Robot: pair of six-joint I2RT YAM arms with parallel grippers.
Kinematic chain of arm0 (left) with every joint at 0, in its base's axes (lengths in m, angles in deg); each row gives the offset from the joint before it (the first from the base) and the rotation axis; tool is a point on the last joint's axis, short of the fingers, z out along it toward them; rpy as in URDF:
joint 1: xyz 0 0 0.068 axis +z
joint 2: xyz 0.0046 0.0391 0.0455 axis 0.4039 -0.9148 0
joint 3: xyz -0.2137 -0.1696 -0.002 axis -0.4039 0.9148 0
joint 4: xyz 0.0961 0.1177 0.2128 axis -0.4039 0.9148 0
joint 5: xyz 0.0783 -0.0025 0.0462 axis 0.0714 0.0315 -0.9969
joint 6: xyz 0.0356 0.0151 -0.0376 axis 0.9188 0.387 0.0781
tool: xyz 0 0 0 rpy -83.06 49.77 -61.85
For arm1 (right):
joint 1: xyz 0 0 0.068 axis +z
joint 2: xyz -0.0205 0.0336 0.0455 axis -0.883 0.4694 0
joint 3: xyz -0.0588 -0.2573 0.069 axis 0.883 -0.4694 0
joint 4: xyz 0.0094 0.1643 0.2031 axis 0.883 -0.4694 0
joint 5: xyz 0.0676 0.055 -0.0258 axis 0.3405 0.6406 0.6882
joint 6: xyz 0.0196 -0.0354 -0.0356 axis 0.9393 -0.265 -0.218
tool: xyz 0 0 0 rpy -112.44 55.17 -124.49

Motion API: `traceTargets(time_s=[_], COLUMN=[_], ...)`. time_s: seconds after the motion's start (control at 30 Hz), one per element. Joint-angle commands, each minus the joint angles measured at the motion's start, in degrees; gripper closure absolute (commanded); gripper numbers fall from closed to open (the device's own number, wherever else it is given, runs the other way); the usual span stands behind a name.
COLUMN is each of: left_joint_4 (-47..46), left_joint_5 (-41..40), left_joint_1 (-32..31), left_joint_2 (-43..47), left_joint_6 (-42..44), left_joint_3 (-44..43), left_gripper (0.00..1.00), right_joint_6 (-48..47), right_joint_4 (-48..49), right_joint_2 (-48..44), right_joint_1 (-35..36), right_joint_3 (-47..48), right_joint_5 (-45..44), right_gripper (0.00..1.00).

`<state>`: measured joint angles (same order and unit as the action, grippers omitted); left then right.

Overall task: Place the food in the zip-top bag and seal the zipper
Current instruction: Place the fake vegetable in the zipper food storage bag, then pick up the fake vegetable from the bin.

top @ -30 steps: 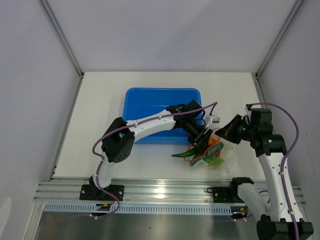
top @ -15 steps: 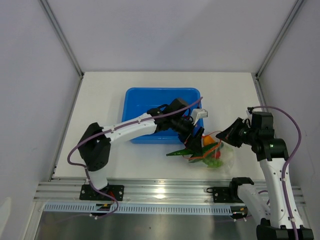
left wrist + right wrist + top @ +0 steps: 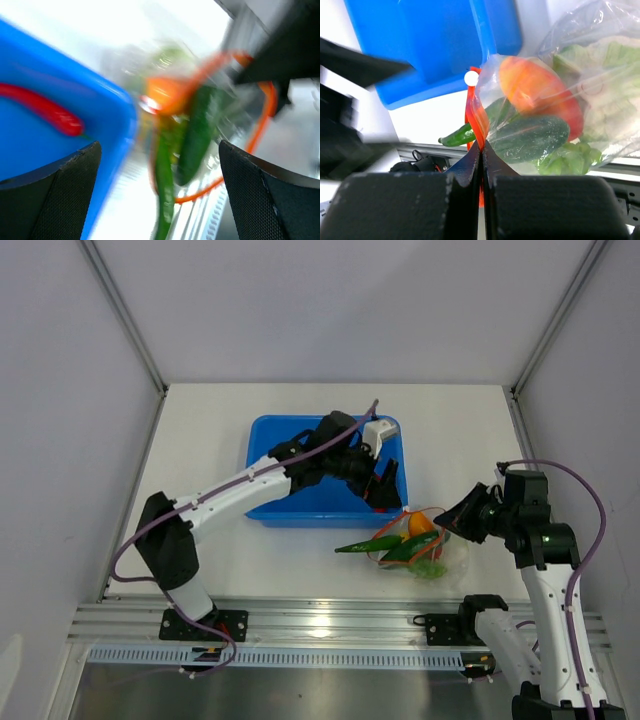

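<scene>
**Zipper Pinched at Right, Left Jaws Wide Over the Tub**

Found the left gripper (image 3: 385, 483) above the right end of the blue tub (image 3: 300, 440), jaws spread fully apart and holding nothing. Saw the zip-top bag (image 3: 432, 558) lying on the white table (image 3: 200, 440), just beside the tub's near right corner, with its mouth turned toward the tub.

Noted the right gripper (image 3: 481, 156) clamped on the zipper (image 3: 476, 117). Observed its jaws pressed together with the orange-red strip pinched between them, and the rest of the strip looping open around the mouth.

Made out an orange fruit (image 3: 532, 90) inside the clear plastic, resting against a dark green cucumber (image 3: 535, 134). Glimpsed paler green pieces deeper in the bag, but could not tell their kinds.

Spotted a long green pepper (image 3: 362, 547) lying across the mouth, its pointed tip out on the table and aimed left. Could not tell how much of it sat inside.

Picked out a red chili (image 3: 47, 110) on the tub floor in the blurred left wrist view, well apart from the bag and touched by neither gripper.
</scene>
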<state>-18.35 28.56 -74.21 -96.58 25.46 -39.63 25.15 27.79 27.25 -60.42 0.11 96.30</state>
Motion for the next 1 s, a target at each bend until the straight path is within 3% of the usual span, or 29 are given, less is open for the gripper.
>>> traceTargets(time_s=[0.0, 0.1, 0.13, 0.2, 0.37, 0.57, 0.97], left_joint_4=[4.2, 14.7, 17.8, 26.2, 35.8, 35.8, 32.3], left_joint_5=[-12.0, -26.6, -28.6, -32.1, -33.4, -42.1, -34.4], left_joint_1=[3.4, 4.6, 4.9, 5.5, 7.1, 7.6, 7.9], left_joint_2=[-1.0, -7.5, -9.8, -17.0, -27.0, -30.0, -40.5], left_joint_6=[-3.6, -7.5, -8.0, -8.5, -14.8, -21.5, -29.2], left_joint_3=[-8.6, -16.8, -24.6, -35.0, -45.8, -42.3, -45.7], left_gripper=[0.00, 0.01, 0.00, 0.01, 0.01, 0.01, 0.00], right_joint_6=[1.1, 2.0, 2.4, 2.7, 3.1, 3.7, 3.4], right_joint_4=[-1.5, -0.9, -0.4, 0.3, 0.5, 0.8, 1.5], right_joint_2=[-0.8, -0.3, -0.1, 0.5, 1.3, 1.6, 2.8], right_joint_1=[-0.2, -0.2, -0.2, -0.1, 0.0, 0.0, -0.1], right_joint_3=[-0.2, -0.6, -0.6, -0.6, -0.8, -1.7, -3.9], right_joint_5=[-0.9, -1.0, -0.9, -0.9, -1.1, -1.6, -1.4], right_gripper=[1.00, 1.00, 1.00, 1.00, 1.00, 1.00, 1.00])
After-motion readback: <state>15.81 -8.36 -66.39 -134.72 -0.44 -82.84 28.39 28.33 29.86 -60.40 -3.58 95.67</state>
